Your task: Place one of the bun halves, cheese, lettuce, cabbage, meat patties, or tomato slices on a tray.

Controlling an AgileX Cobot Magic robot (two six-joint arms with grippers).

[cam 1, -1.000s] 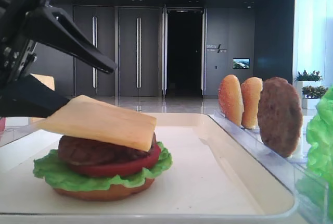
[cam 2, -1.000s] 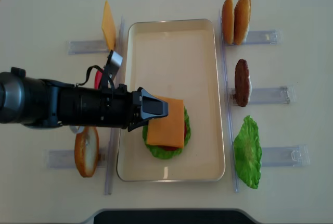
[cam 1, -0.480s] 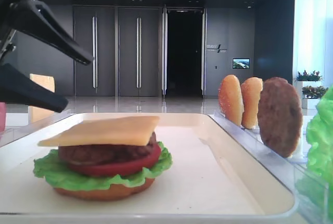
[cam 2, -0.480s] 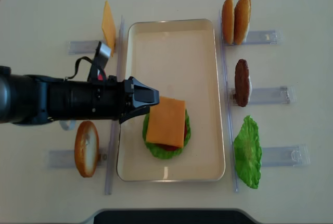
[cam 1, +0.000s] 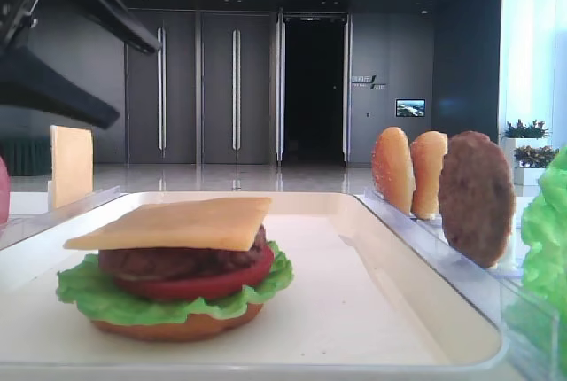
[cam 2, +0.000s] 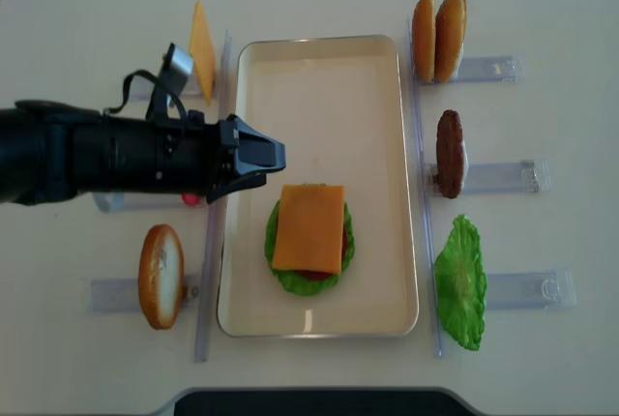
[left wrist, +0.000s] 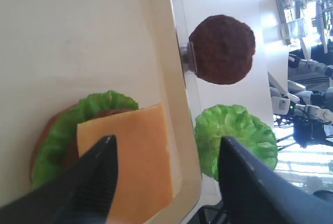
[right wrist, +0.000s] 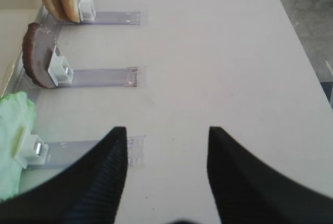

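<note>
A pale orange cheese (cam 2: pixel 309 227) slice lies flat on top of a stack of bun half, lettuce, tomato slice and meat patty (cam 1: pixel 177 261) in the near part of the cream tray (cam 2: pixel 319 106). My left gripper (cam 2: pixel 271 163) hangs open and empty above the tray's left rim, up and to the left of the stack, clear of the cheese (left wrist: pixel 130 166). In the low exterior view its fingers (cam 1: pixel 133 31) stand apart at the top left. My right gripper (right wrist: pixel 166 130) is open over bare table, to the right of the racks.
Clear racks flank the tray. On the right stand two bun halves (cam 2: pixel 437 37), a meat patty (cam 2: pixel 449 153) and lettuce (cam 2: pixel 461 282). On the left are a second cheese slice (cam 2: pixel 201 48), a bun half (cam 2: pixel 161 276) and a red slice (cam 2: pixel 191 198) mostly hidden by the left arm.
The left gripper has let go of the cheese, which dropped from a tilt to lie flat on the stack. The gripper has drawn back to the left and risen.
</note>
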